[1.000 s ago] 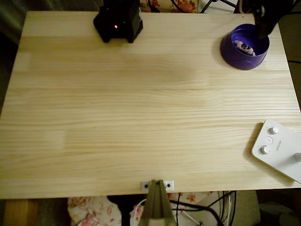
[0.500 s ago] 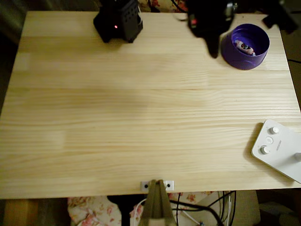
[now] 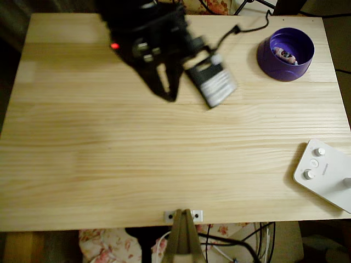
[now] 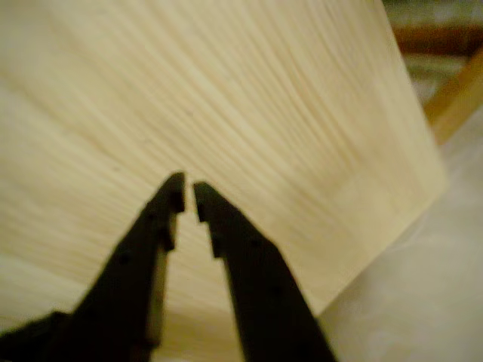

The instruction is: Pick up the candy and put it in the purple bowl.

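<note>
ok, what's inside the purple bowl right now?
In the overhead view the candy lies inside the purple bowl, on its floor toward the left side. Nothing else shows there. The spot beneath the candy is covered. The tool is away over the table.

The table point(image 3: 164, 164) is pale planked wood with fine grain, smooth and faintly sheened. The purple bowl point(image 3: 272, 59) looks like smooth plastic. Beside the table's right edge, the white device point(image 3: 329, 183) has a matt plastic look.

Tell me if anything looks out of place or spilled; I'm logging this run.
Nothing stands out. The candy lies inside the purple bowl, which sits upright on the table. The end effector, nearly closed, holds nothing.
</note>
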Tool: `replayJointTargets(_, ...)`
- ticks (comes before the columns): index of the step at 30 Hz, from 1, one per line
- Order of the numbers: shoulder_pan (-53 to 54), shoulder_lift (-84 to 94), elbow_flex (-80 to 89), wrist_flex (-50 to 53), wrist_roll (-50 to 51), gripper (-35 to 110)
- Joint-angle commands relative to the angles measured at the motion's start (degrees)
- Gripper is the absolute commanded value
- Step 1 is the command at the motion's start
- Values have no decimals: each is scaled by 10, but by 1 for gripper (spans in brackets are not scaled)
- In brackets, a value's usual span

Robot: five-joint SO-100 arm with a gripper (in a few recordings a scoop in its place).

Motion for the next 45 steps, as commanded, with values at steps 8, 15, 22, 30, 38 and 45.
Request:
replayJointTargets(8,192,102,62,-28,119,-1)
replayJointTargets(15,258,170,167,-17,120,-1)
replayJointTargets(22,301,272,297,-24,156,-1)
replayJointTargets(30,320,411,409,-22,160,-1)
replayJointTargets(38,329,483,471,-18,155,-1)
replayJointTargets(45,319,542,511,11,155,0)
